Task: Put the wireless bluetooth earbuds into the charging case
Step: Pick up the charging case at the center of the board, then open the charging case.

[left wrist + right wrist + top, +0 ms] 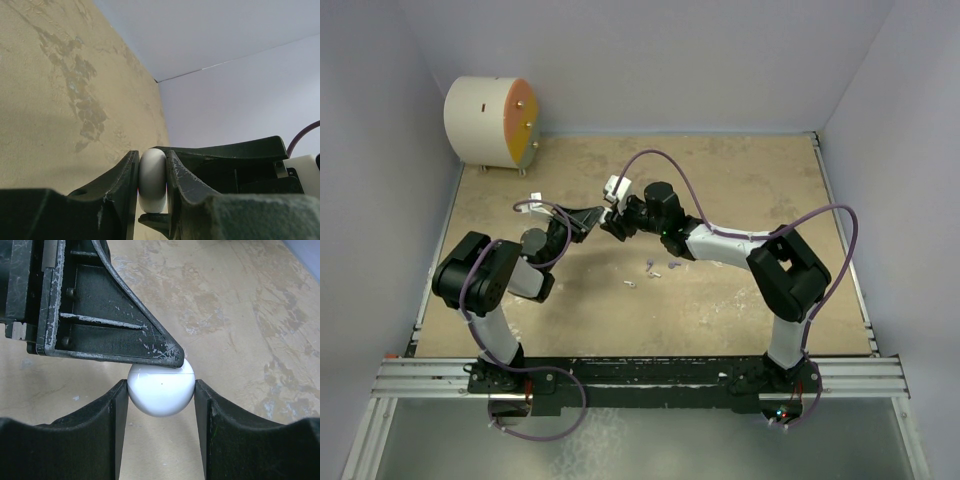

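Tan, mottled counter (740, 180), pale lilac walls. Mid-counter, the charging case (161, 395) is held by both arms. The left end effector (152, 167) is clamped across its flat faces, and the right end effector (160, 390) pinches its rim. Earbuds (653, 268) lie loose nearby. Likely step: handing the case over to the left end effector. Next move needs the right end effector to let go without slipping. No legible writing.

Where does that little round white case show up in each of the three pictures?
Right wrist: the charging case is dead centre, between the fingers of the right tool.
Left wrist: bottom centre, seen edge-on, pinched by the left tool.
Top external: not discernible; hidden where both tools meet, left of centre.
Shared landmark: the left tool, whose dark finger sits just above the case in the right wrist view.
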`<state>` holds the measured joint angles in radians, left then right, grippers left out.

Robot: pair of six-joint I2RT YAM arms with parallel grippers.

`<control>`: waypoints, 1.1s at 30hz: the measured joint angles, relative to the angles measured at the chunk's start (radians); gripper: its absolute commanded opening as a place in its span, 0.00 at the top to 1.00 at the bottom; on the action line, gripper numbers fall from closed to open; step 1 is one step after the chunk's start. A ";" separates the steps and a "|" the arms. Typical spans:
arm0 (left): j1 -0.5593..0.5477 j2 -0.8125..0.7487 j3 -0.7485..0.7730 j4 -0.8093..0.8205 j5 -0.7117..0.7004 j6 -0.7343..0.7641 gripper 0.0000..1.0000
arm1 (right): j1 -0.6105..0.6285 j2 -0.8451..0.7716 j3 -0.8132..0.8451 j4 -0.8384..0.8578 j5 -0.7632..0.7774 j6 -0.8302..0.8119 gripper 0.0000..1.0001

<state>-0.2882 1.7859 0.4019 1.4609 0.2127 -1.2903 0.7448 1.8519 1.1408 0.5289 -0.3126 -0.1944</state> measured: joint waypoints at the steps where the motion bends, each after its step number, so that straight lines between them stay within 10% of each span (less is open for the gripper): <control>1: 0.000 0.000 0.000 0.000 0.000 0.000 1.00 | 0.000 0.000 0.000 0.000 0.000 0.000 0.70; 3: 0.000 0.000 0.000 0.000 -0.001 0.000 1.00 | 0.000 0.000 0.003 -0.003 0.000 0.000 0.36; 8: -0.008 0.000 0.015 -0.004 -0.003 -0.001 1.00 | 0.001 -0.003 0.003 0.001 0.004 0.020 0.13; 24: -0.019 -0.061 0.161 -0.260 -0.090 0.032 1.00 | -0.129 -0.365 -0.245 0.137 0.091 0.192 0.00; 33: -0.036 -0.062 0.162 -0.282 -0.113 0.026 1.00 | -0.167 -0.271 -0.193 0.149 0.232 0.280 0.01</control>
<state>-0.3241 1.7237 0.5640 1.1793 0.1001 -1.2644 0.5781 1.5810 0.9478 0.6781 -0.0811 0.0856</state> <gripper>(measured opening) 0.245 0.993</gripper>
